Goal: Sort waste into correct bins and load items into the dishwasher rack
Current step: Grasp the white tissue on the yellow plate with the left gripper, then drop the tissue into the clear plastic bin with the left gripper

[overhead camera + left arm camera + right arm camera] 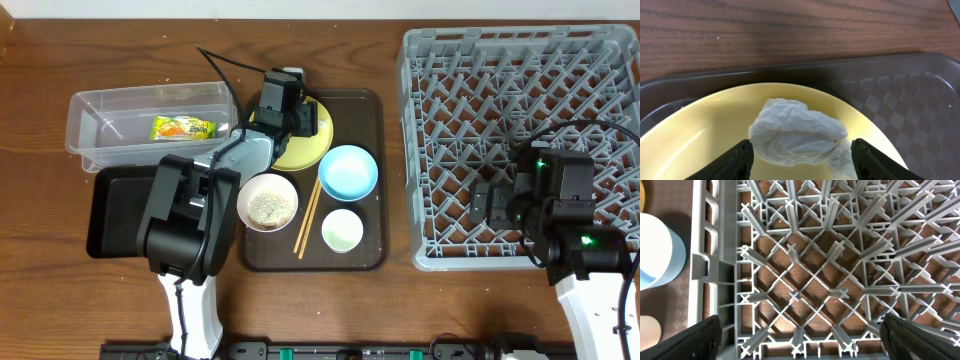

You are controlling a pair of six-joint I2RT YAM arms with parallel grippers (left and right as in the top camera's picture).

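My left gripper (800, 152) is open over the round yellow plate (705, 130) and straddles a crumpled white tissue (795, 132) lying on it. From overhead the left gripper (297, 112) covers most of the plate (312, 152). The green-orange snack wrapper (183, 128) lies in the clear tub (90, 105). The black tray (112, 205) sits in front of the tub. The white bowl (268, 201) holds rice. The light blue bowl (348, 171), pale cup (342, 230) and chopsticks (308, 218) lie nearby. My right gripper (800, 340) is open and empty above the grey dishwasher rack (805, 275).
The dishes stand on a brown serving tray (372, 110) in the middle of the wooden table. The rack (520, 110) fills the right side, and its left wall runs close to the tray. The blue bowl's edge (655, 250) shows in the right wrist view.
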